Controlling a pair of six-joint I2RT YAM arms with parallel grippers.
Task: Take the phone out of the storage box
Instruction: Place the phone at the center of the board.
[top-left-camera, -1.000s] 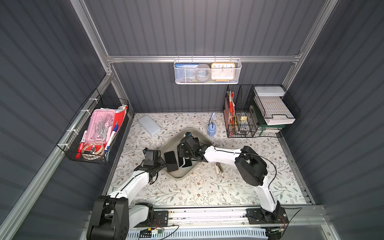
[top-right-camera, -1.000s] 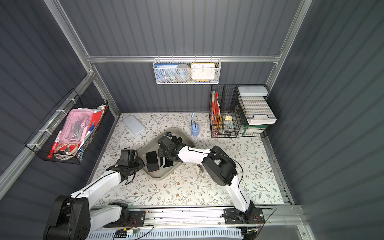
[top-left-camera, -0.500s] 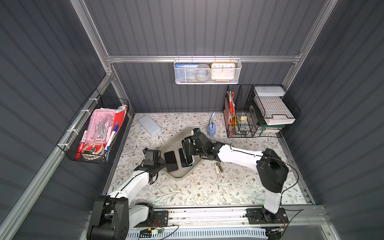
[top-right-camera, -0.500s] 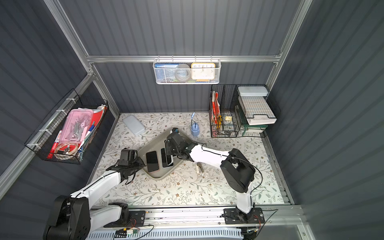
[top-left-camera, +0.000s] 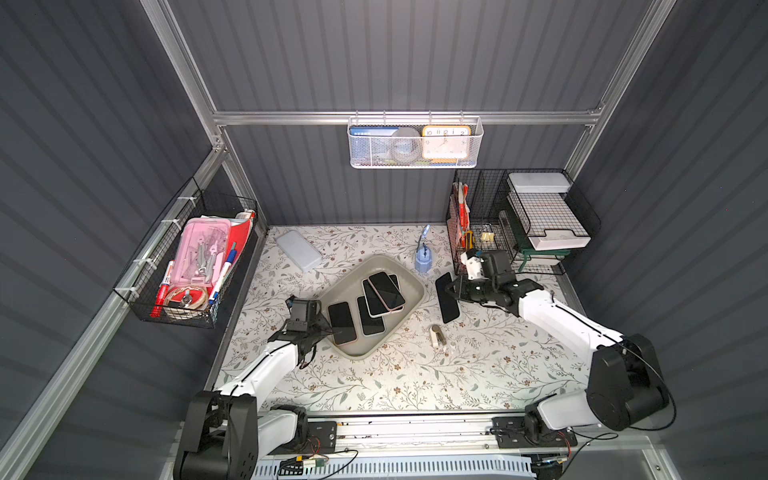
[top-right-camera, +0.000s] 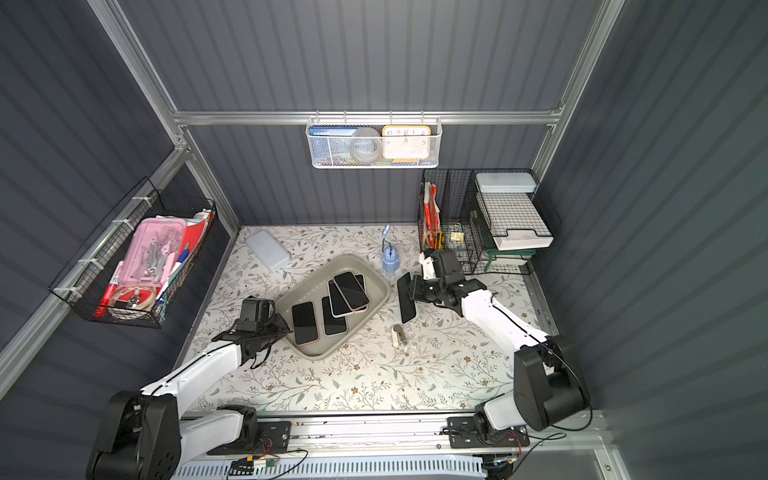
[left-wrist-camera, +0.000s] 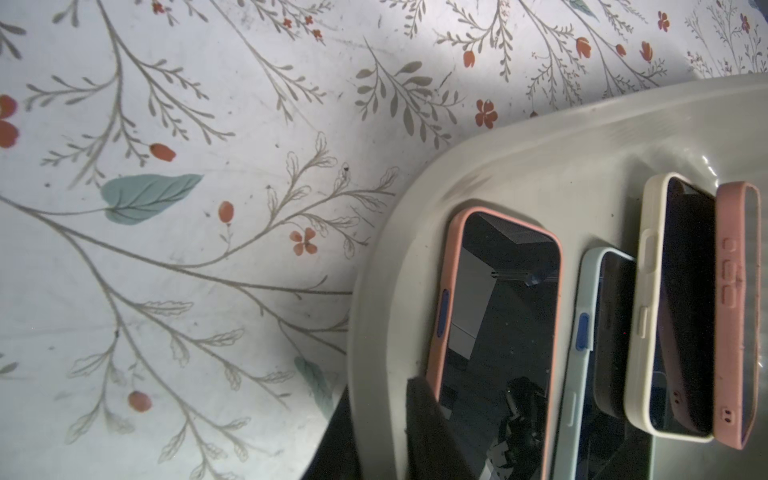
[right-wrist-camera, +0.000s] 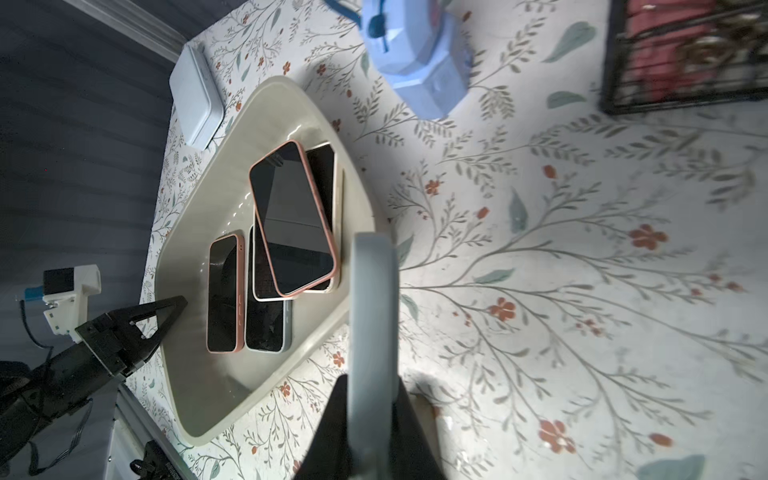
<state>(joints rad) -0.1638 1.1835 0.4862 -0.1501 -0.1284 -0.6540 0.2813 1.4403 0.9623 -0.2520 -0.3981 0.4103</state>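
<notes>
Holding one phone (top-left-camera: 448, 297) outside the storage box (top-left-camera: 356, 273), over bare desk (top-left-camera: 415, 374) nr its R side, R fingers (right-wrist-camera: 332, 436) clamped on phone's long side, prob. for set-down; L fingers (right-wrist-camera: 160, 313) pinch box's near rim, likely to steady it; other phones (top-left-camera: 376, 305) lie inside.

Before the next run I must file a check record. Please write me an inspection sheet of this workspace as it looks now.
Surface: floral table cover, no spill seen.
Job's things: storage box holds several phones; one phone is outside it, over the table, in the right gripper.
Clutter: pale-blue case, small blue object, small white object.
Grippers: right gripper shut on the phone; left gripper clamped on the box rim.
Cables: black cable loop under the left wrist; wires at the front rail.
Surroundings: black wire basket, white mesh basket, black wire rack along the walls.
</notes>
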